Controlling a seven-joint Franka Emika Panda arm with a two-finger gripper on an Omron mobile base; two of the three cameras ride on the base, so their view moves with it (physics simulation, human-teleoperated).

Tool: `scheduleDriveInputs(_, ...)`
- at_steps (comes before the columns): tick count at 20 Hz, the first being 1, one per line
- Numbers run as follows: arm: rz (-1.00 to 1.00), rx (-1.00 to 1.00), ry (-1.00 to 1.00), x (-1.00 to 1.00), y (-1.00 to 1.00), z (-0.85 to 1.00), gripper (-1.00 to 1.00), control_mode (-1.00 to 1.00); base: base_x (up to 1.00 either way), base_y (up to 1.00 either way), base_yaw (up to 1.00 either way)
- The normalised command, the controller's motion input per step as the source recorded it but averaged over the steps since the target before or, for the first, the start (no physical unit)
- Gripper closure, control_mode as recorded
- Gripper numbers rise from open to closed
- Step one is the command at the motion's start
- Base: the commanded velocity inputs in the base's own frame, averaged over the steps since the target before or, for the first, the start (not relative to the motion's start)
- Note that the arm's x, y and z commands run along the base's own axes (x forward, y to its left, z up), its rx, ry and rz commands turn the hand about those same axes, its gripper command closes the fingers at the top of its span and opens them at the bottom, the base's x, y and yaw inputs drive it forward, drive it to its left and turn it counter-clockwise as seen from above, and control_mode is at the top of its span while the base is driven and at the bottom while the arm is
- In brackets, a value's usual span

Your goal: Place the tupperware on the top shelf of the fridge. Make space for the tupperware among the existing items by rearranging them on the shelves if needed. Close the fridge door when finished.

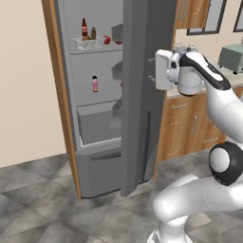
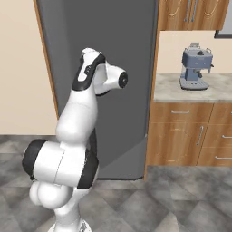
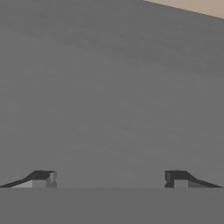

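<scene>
The fridge (image 1: 66,95) stands open, with its grey door (image 1: 137,95) swung out edge-on towards me. On the top shelf (image 1: 112,49) the translucent tupperware (image 1: 88,44) sits at the front, below a dark brown bottle (image 1: 84,28). Small red fruits (image 1: 107,40) lie to its right. A pink bottle (image 1: 95,83) stands on the lower shelf. My gripper (image 1: 152,69) is open and empty at the door's outer face, at about the lower shelf's height. In the hand view the gripper (image 3: 109,178) faces the plain grey door (image 3: 109,87) with its fingertips (image 3: 43,177) spread wide.
A grey drawer (image 1: 97,124) fills the fridge's lower part. Right of the fridge run wooden cabinets (image 2: 190,136) under a counter with a blue-grey coffee machine (image 2: 195,68). Upper cabinets (image 2: 190,13) hang above. A beige wall (image 1: 23,80) lies left of the fridge, over a grey tiled floor (image 1: 38,213).
</scene>
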Motion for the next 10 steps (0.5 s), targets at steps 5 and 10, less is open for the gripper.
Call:
scheduleDriveInputs(5,-0.11,0.0,0.0,0.35,0.84,0.0,-1.0,-1.0,0.0,0.0,0.0)
scheduleDriveInputs(10,-0.19,-0.02,0.0,0.54,0.7,0.0,-1.0,-1.0,0.0,0.0,0.0)
